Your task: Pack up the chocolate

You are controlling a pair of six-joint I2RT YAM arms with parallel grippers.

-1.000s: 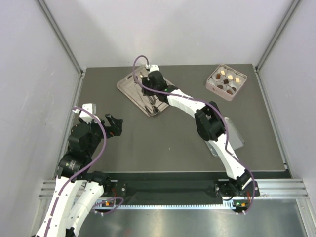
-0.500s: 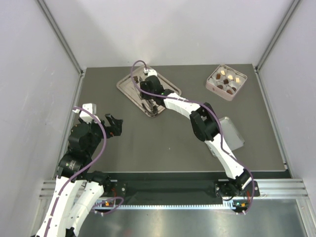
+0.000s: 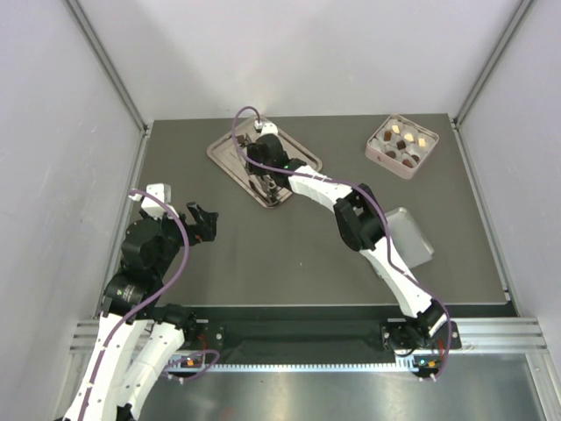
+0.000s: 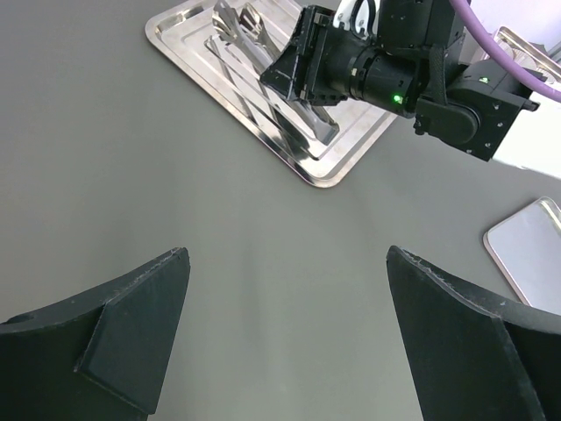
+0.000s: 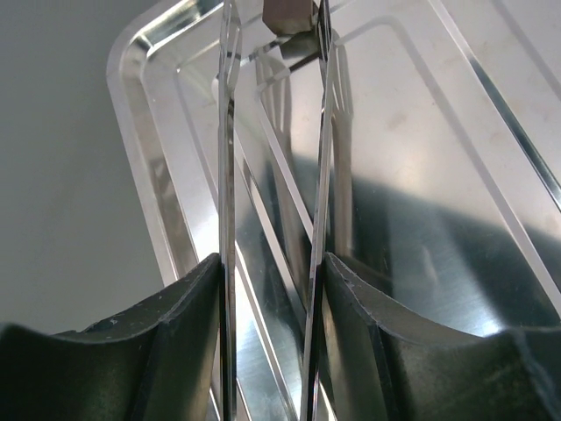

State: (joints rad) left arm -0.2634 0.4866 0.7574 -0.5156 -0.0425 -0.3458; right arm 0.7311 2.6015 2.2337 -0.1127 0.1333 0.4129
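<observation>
While the right tool [image 5: 270, 285] clenches the tongs [image 5: 230, 132], a slack squeeze could drop the brown piece [image 5: 289, 16] at their tips. The left tool [image 4: 287, 260] hangs released.

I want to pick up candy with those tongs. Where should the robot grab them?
Grip the tongs across their two long thin arms, probably near the middle, coming down from above the tray. The arms run side by side with a gap between them, so one finger fits outside each arm and a squeeze closes them. The right gripper holds them this way.
</observation>
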